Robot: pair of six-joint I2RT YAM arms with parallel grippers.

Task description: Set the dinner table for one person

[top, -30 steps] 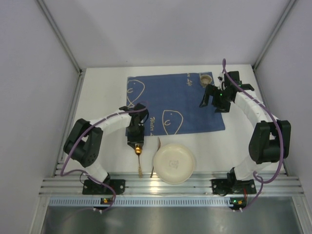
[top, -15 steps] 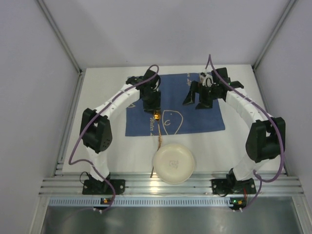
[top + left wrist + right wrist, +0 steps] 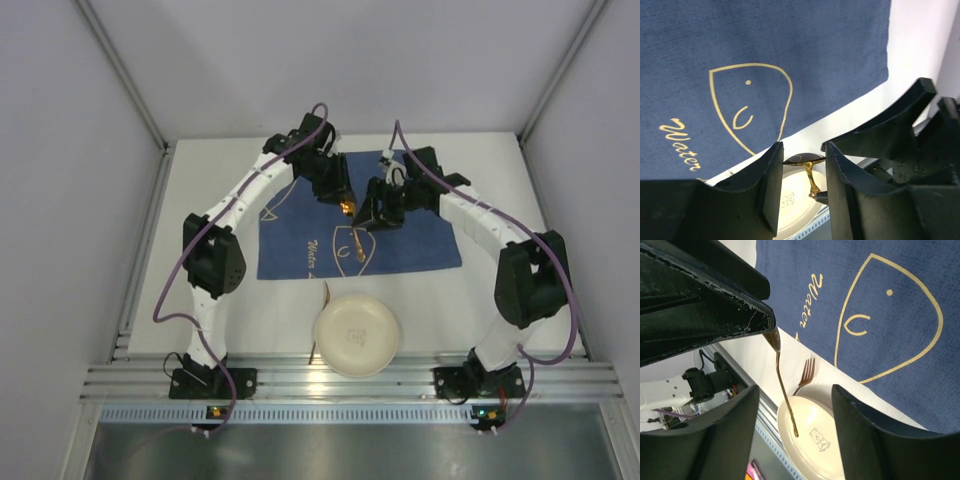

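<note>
My left gripper [image 3: 347, 205] is shut on the bowl of a gold spoon [image 3: 357, 238] and holds it above the blue fish cloth [image 3: 300, 225], handle hanging down. In the left wrist view the fingertips [image 3: 775, 165] pinch the spoon bowl [image 3: 805, 159]. My right gripper [image 3: 376, 212] is open and empty, close beside the left one. In the right wrist view [image 3: 795, 390] the spoon [image 3: 783, 385] hangs between its spread fingers. A cream plate [image 3: 357, 335] sits on the white dinner table [image 3: 210, 190] near the front, with a gold fork [image 3: 325, 296] at its left edge.
The ribbed aluminium rail [image 3: 350, 385] runs along the near table edge. Grey walls close in the left, back and right sides. The right arm [image 3: 470, 205] crosses the cloth's back right corner and covers what lies there.
My left arm has carried the spoon from the front left of the table up over the cloth to its back middle. My right gripper has moved left from the back right corner to beside it.
</note>
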